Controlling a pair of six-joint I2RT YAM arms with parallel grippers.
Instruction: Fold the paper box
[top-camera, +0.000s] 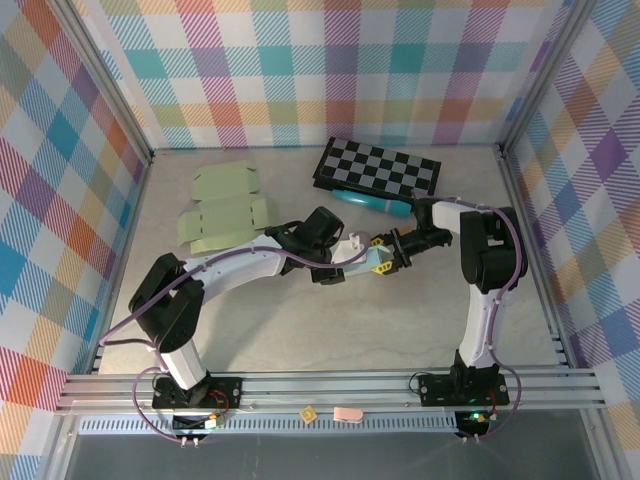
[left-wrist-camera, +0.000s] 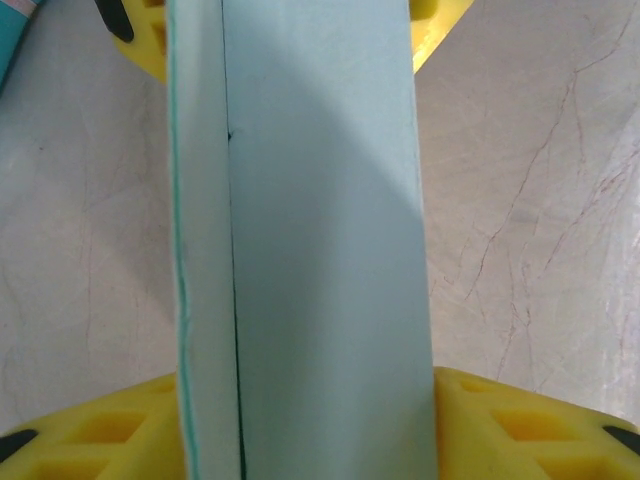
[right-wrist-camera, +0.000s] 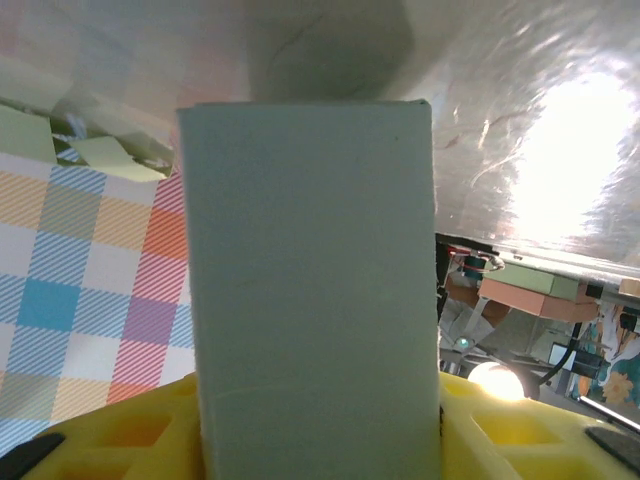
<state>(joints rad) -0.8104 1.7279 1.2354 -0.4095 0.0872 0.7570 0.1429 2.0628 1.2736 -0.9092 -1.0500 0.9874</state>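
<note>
Yellow fingers (left-wrist-camera: 90, 430) of our left pincer (left-wrist-camera: 310, 410) sit closest, pressed against both flanks of the paper box (left-wrist-camera: 320, 220), so the folded sleeve holds its squared shape. We have it at the middle of the counter (left-wrist-camera: 540, 200), stretched between the two arms. It is lifted, not resting. At its far end our right pincer (top-camera: 388, 255) is clamped across it too, bracing it, we judge, for tucking an end flap. Beyond, flat green blanks (top-camera: 215, 215) lie to the left. A teal object (top-camera: 370, 203) and a checkered board (top-camera: 378, 167) sit near the back wall, apart from the work.
</note>
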